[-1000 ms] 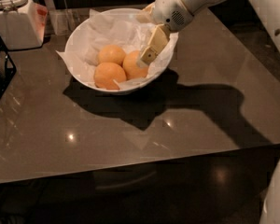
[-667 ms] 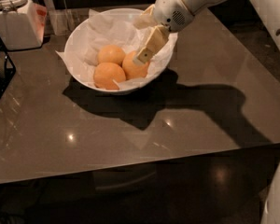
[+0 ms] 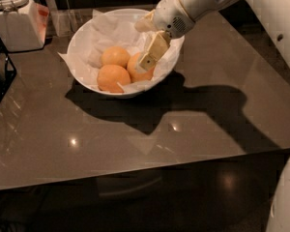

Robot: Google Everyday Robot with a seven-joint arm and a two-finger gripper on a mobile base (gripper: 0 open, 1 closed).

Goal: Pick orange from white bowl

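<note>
The gripper (image 3: 147, 62) slants down from the right rim into the white bowl (image 3: 123, 93) on the table (image 3: 183, 129). It lies over the orange (image 3: 134, 69), which sits at the right, beside two rounder fruits (image 3: 112, 77). That slant, I'd guess, keeps the arm off the rim. The gripper is open.

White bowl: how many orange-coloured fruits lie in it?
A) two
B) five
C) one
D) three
D: the white bowl holds two orange fruits on its left and the orange on its right. The tool reaches down into the bowl at that orange.
</note>
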